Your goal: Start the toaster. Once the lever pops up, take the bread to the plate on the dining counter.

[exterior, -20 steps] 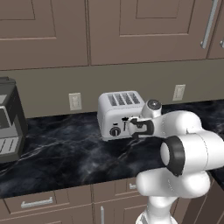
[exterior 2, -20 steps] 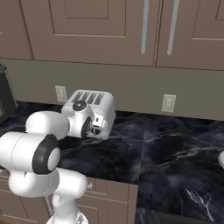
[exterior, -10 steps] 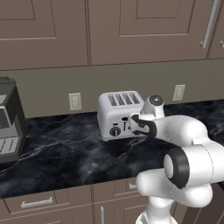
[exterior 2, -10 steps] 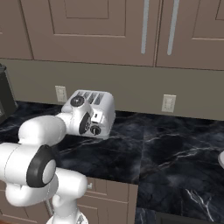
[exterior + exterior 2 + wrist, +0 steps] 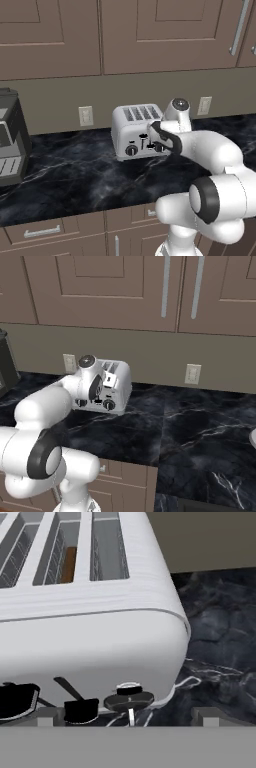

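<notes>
Jaws spread wide, grasping nothing, at the toaster (image 5: 136,134) front; bread (image 5: 68,563) sits in a slot.

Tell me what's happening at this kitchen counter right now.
A white robot arm has its open gripper right at the front of the silver toaster on the black marble worktop, by the black knobs and sliders. It holds nothing. A brown slice of bread sits down in one slot, so the toasting step is just getting going.
</notes>
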